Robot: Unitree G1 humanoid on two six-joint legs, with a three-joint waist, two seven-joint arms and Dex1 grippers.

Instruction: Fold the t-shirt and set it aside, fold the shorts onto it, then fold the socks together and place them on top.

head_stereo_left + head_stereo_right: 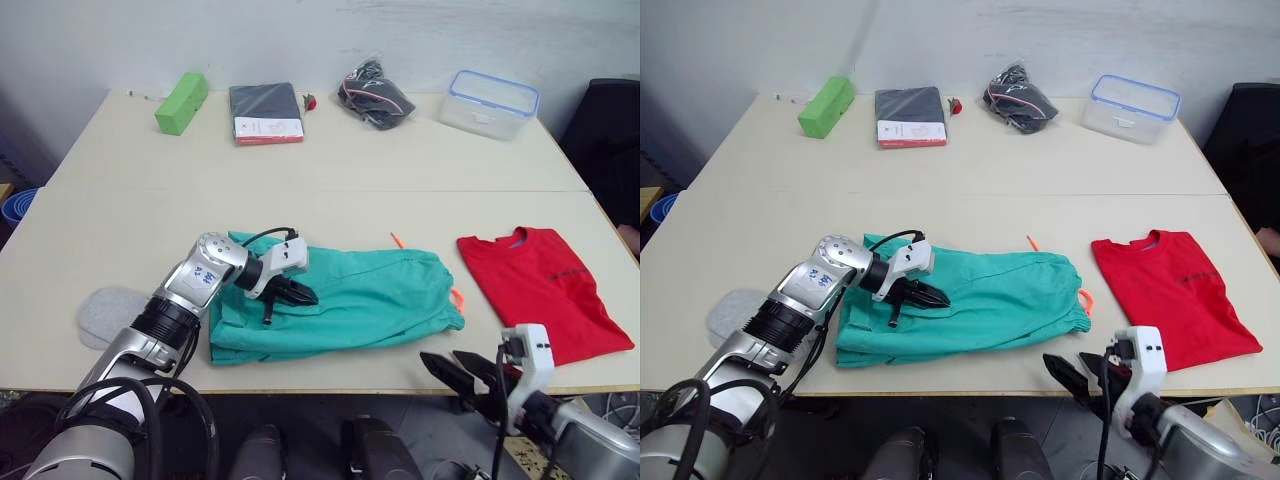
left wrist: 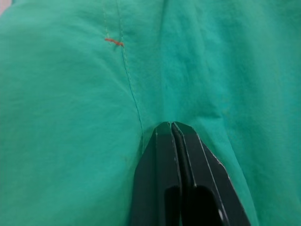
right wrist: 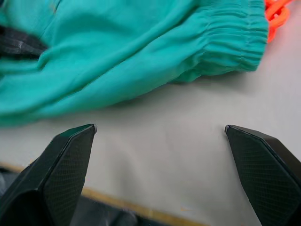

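Lab-like room, plain white wall (image 1: 330, 35), cluttered worktable (image 1: 340, 160)

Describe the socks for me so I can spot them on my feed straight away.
Start at the teal shorts lying in the middle of the table's near half, with the left hand resting on them. Go toward the table's left edge: the socks are the small, flat, light grey oval there, far smaller and paler than the shorts or the red t-shirt.

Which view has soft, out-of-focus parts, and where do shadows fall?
Left wrist view: the shut black fingers are soft-edged against the shorts. Right wrist view: the shorts' near hem drops a dim shadow on the table. Left eye view: even light, faint shadow under the left gripper.
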